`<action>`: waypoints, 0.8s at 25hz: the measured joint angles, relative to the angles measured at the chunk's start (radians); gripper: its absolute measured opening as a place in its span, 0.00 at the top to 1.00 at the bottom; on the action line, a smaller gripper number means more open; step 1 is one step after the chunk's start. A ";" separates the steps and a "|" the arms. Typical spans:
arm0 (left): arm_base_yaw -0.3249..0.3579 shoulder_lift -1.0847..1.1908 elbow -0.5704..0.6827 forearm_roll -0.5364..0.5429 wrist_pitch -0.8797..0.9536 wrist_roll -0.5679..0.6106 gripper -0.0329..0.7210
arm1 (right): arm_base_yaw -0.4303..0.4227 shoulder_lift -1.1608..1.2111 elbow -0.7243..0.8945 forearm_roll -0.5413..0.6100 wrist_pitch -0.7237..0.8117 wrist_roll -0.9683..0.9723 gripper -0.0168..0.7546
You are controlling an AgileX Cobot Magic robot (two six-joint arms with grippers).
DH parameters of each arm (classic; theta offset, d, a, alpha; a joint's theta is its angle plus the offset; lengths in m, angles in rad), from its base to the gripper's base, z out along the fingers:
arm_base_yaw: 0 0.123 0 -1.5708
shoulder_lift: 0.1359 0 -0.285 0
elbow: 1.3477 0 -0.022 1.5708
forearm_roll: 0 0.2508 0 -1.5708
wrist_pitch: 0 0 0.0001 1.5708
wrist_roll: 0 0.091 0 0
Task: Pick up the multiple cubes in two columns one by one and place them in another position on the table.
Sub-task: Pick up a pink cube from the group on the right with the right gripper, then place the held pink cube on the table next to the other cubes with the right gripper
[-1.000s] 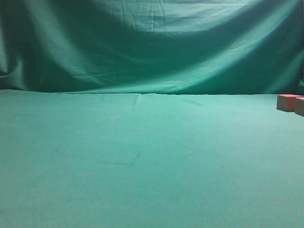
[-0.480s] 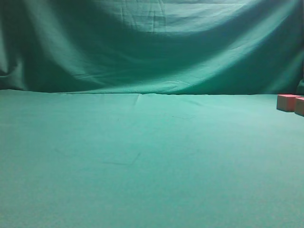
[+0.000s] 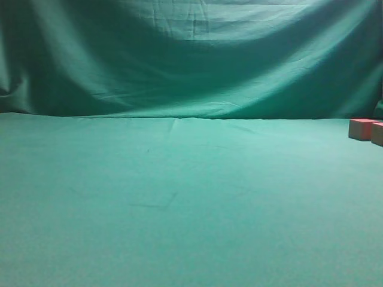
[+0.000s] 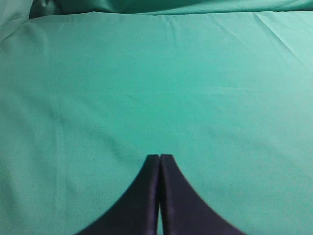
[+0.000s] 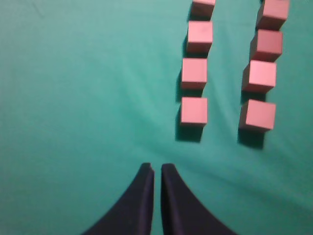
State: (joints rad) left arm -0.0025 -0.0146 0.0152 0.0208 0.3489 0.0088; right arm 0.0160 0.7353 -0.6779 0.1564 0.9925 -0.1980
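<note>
Exterior view: While the green surface (image 3: 179, 197) lies bare across nearly the whole width, two cubes (image 3: 362, 128) sit at its far right edge, one cut off by the frame; no arm shows, and nothing has shifted over the last second.

Left wrist view: The left pincer (image 4: 160, 157) hangs over plain cloth with its black tips pressed together and nothing between them; no cube is in sight here.

Right wrist view: The right pincer (image 5: 157, 169) is all but closed, a thin gap between the tips, pinching nothing. Ahead of it and to the right stand two columns of cubes, four showing in each; the nearest cube of the left column (image 5: 193, 110) and the nearest of the right column (image 5: 257, 115) are both apart from the tips.

Change: None that can be seen; both columns look untouched.

Meaning for the task: Judged from this, the first pick is not yet begun, and the right pincer would need to spread before closing on the nearest cube.
</note>
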 joint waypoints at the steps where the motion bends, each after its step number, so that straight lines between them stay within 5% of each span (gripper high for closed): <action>1: 0.000 0.000 0.000 0.000 0.000 0.000 0.96 | 0.002 0.023 -0.008 -0.008 0.019 0.003 0.92; 9: 0.000 0.000 0.000 0.000 0.000 0.000 0.96 | 0.057 0.230 -0.017 -0.118 0.100 0.091 0.92; 10: 0.000 0.000 0.000 0.000 0.000 0.000 0.96 | 0.071 0.255 -0.019 -0.133 0.100 0.095 0.98; 19: 0.000 0.000 0.000 0.000 0.000 0.000 0.96 | 0.130 0.450 -0.019 -0.254 -0.049 0.178 0.98; 20: 0.000 0.000 0.000 0.000 0.000 0.000 0.96 | 0.130 0.470 -0.021 -0.256 -0.071 0.182 0.92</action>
State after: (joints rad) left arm -0.0025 -0.0146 0.0152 0.0208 0.3489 0.0088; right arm 0.1464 1.2049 -0.6990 -0.1000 0.9214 -0.0158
